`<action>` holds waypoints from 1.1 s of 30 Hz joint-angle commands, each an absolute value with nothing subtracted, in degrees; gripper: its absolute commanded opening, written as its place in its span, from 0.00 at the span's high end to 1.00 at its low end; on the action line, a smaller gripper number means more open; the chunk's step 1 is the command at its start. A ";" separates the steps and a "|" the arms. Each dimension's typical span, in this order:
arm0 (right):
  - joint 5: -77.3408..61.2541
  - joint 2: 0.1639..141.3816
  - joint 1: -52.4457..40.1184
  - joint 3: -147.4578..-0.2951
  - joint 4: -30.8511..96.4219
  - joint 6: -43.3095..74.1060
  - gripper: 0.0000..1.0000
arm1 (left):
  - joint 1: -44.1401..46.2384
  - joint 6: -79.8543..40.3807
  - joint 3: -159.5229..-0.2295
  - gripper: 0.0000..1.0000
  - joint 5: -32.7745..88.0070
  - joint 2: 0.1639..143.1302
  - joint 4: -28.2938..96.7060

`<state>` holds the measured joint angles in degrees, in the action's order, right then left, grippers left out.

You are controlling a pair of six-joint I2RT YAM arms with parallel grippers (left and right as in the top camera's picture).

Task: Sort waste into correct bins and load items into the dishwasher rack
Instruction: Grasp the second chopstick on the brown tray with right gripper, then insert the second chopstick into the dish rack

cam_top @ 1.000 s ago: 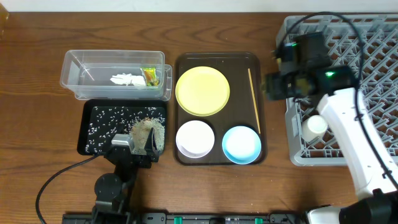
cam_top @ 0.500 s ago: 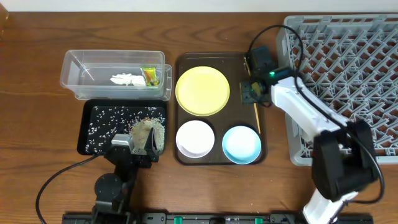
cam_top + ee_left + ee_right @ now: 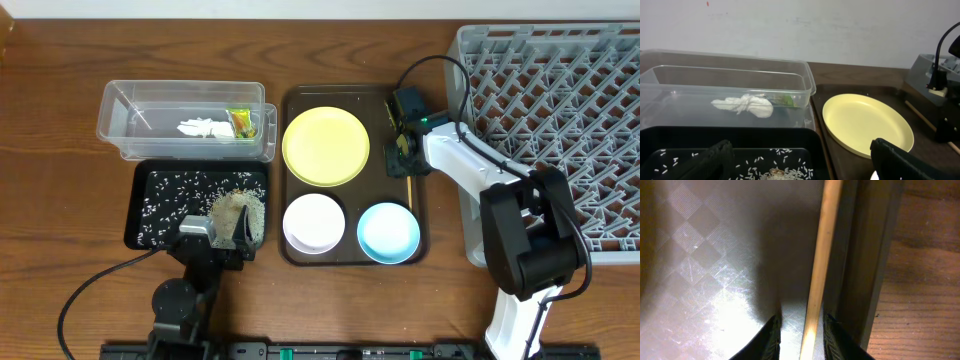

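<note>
Since the chopstick (image 3: 820,255) lies flat against the brown tray (image 3: 862,255) wall, thin, light, stiff, likely to roll, right fingers (image 3: 771,342) straddle it unclenched; mid-shaft pinch looks the safest hold

Brown serving tray (image 3: 380,100) on wooden table (image 3: 60,80)

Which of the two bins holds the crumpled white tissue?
The clear plastic rectangular tub; the tissue lies inside it, while the shallow black tray holds rice scraps.
</note>
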<state>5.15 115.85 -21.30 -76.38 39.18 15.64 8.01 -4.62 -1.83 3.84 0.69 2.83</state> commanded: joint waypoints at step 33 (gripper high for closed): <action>-0.25 99.63 1.28 -77.95 35.90 -2.44 0.90 | 7.79 -4.32 -0.23 0.10 3.42 0.23 3.73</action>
<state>-2.48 97.34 1.23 -78.15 36.21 -0.14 8.01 -4.62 -1.83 3.86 0.69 2.83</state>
